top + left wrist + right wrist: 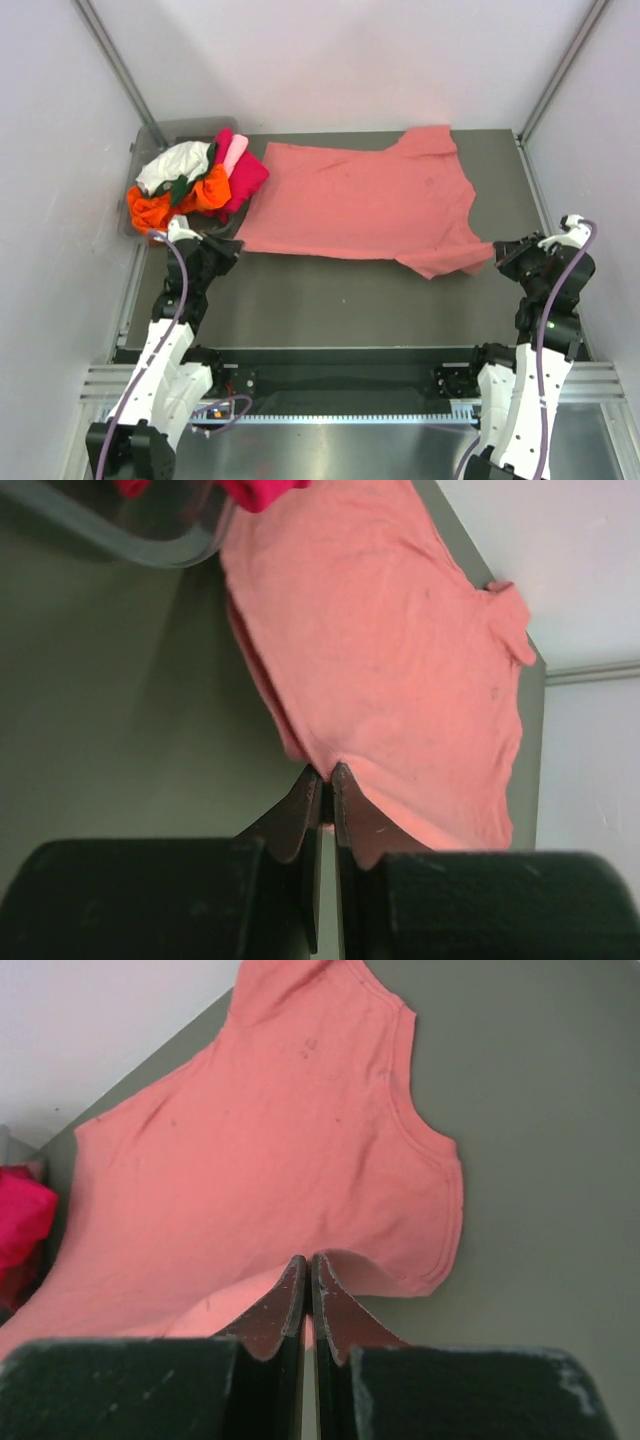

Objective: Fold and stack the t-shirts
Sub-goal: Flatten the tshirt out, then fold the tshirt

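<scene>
Left fingers (293,822) and right fingers (284,1307) pinch the salmon t-shirt's (360,200) near edge.

No text, label, brand, number or sign can be read in any of the three views.
</scene>
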